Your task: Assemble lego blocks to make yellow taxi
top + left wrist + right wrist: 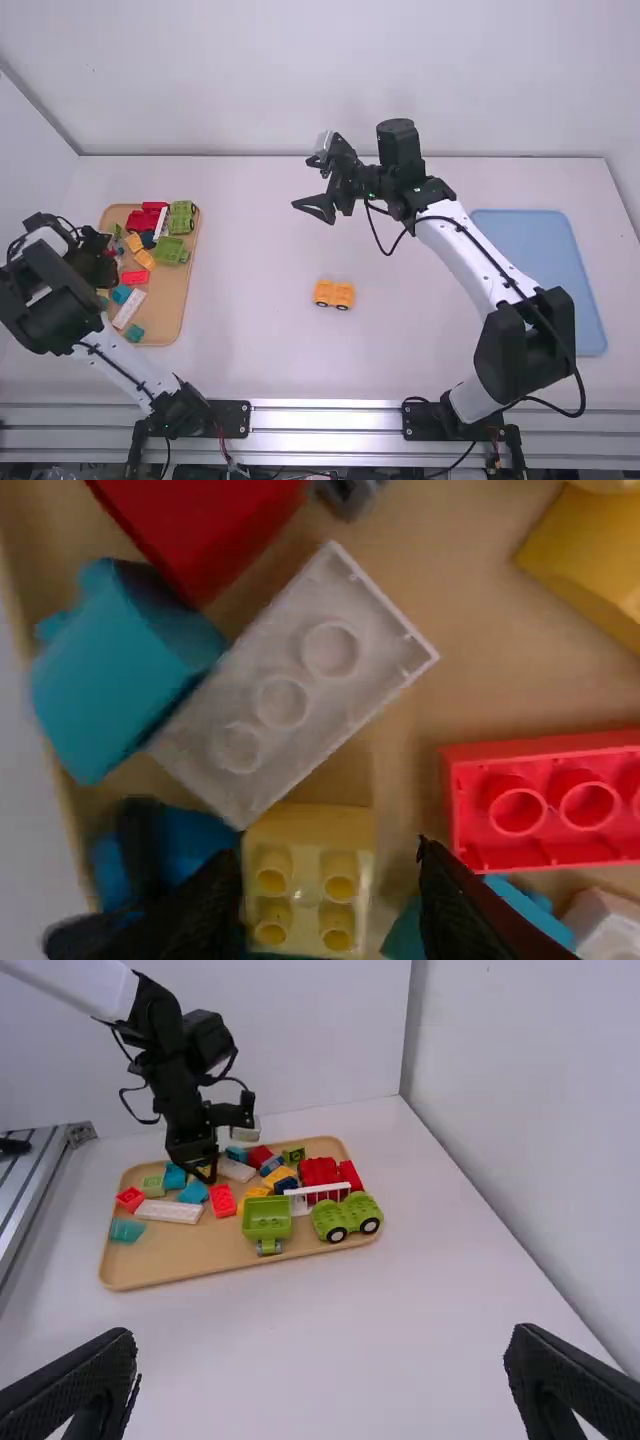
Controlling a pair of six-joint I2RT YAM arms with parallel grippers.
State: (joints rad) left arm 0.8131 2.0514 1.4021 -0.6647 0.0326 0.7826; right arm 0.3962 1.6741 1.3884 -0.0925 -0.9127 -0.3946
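Over a tan tray [165, 325] at the left of the worktop [260, 250], my left end effector [98, 262] points down among loose building blocks, its two fingers parted wider than the small yellow block [308, 868] between them. A gap shows between that block and one finger; the other finger is close alongside, and whether it touches I cannot tell. The block is pale yellow and squarish, with four round studs facing my wrist camera, just beside a long white block [300, 685]. A red block [550, 800] lies near, on the far side of the gap. My right end effector [304, 183] hangs over the upper middle of the worktop, fingers spread wide and gripping nothing. Down the table from it, on the bare middle of the worktop, sits the yellow-orange taxi piece [334, 294], upright and well apart from both trays, two dark wheels visible along its near side and a notch between its two raised ends. Green wheeled pieces [171, 250] stand at the tan tray's inner side, and a flat blue tray [535, 260] lies at the right.
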